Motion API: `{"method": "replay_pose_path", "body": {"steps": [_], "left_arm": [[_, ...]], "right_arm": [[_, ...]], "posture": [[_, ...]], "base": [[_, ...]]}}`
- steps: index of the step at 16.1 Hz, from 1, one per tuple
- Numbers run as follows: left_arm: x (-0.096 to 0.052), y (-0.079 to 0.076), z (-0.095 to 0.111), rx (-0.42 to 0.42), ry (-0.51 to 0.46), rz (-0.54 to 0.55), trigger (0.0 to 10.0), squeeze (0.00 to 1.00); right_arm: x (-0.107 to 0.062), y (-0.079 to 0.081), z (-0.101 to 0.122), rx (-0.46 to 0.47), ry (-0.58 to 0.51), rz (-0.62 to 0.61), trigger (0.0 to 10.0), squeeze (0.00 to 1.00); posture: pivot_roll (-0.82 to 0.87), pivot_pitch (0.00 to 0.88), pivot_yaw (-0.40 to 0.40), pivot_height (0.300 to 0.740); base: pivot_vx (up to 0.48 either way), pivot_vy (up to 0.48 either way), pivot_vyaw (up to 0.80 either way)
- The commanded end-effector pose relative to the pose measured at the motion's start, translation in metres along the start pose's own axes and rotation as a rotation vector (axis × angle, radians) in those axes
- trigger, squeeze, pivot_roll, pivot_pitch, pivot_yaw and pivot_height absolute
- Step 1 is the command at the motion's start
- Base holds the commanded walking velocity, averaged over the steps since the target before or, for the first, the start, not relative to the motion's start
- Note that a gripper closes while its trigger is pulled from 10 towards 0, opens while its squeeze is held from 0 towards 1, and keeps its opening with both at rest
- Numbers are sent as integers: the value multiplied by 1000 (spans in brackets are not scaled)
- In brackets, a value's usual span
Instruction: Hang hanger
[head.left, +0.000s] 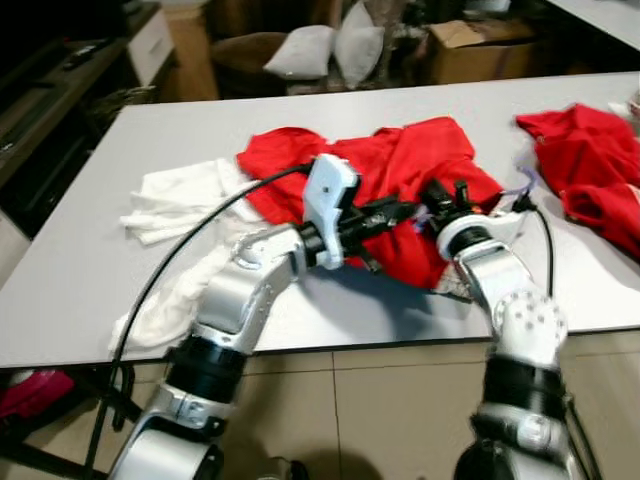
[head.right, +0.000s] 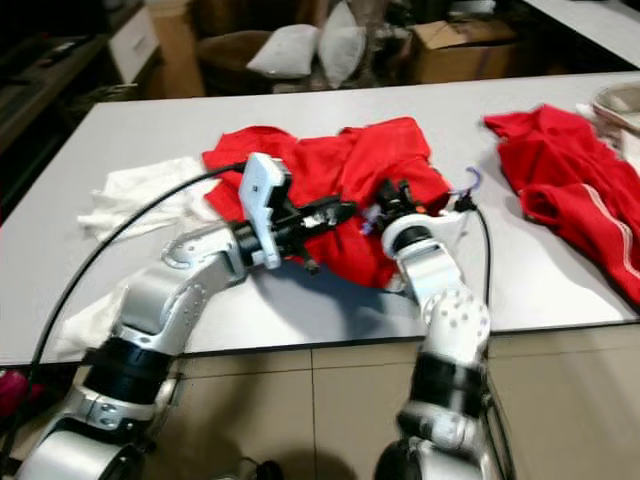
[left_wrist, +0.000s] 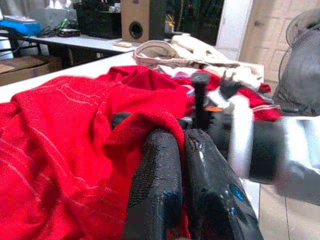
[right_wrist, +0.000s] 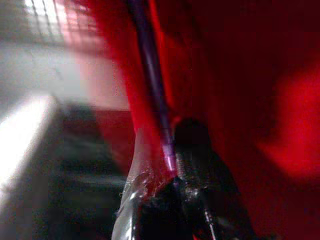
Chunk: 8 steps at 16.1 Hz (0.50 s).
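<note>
A: What are the two claws doing on that crumpled red knit garment (head.left: 400, 170)?

B: They meet over its middle, well back from the front lip of the wide white surface (head.left: 90, 260). The left claw (head.left: 398, 212) is pressed together on a fold of the red cloth; in the left wrist view its two black fingers (left_wrist: 160, 190) sit side by side with fabric bunched just ahead of them. I judge it is pinning or lifting the cloth so the other arm can work.

A: And the right claw (head.left: 437, 205)?

B: It sits just beside the left one, tips nearly touching it. In the right wrist view it pinches a thin purplish hanger rod (right_wrist: 152, 85) running straight away from its fingertips, with red cloth on both sides.

A: So where is the hanger?

B: Mostly buried in the garment. Its small purple hook (head.right: 471, 180) pokes out just beyond the right claw, on the outer side.

A: Why hold it that way?

B: Probably to keep the hanger steady inside the garment while the cloth is tugged around it.

A: Anything else nearby?

B: A white cloth heap (head.left: 175, 205) well off to the left claw's outer side, and a second red garment (head.left: 590, 170) well apart past the right claw.
</note>
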<state>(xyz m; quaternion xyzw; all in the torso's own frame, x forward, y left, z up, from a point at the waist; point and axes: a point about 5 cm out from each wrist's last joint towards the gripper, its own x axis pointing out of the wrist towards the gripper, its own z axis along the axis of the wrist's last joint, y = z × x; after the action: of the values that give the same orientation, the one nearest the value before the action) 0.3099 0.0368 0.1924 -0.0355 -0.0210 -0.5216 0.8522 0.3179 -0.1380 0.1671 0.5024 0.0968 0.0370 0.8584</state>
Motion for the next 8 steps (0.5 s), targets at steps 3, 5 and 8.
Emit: {"method": "replay_pose_path", "body": {"steps": [3, 5, 8], "left_arm": [[-5, -9, 4, 19, -1, -30, 0, 0], [-8, -12, 1, 33, 21, -38, 0, 0], [-12, -15, 1, 62, 49, -71, 0, 0]], "right_arm": [[-14, 8, -20, -80, 76, -45, 10000, 0], [-22, 13, -29, 310, 97, -2, 10000, 0], [-30, 4, -33, 53, 146, -75, 10000, 0]], "posture": [[-93, 0, 148, 740], [-93, 0, 152, 740], [-99, 0, 157, 740]], "base": [[0, 0, 0], [0, 0, 0], [0, 0, 0]]}}
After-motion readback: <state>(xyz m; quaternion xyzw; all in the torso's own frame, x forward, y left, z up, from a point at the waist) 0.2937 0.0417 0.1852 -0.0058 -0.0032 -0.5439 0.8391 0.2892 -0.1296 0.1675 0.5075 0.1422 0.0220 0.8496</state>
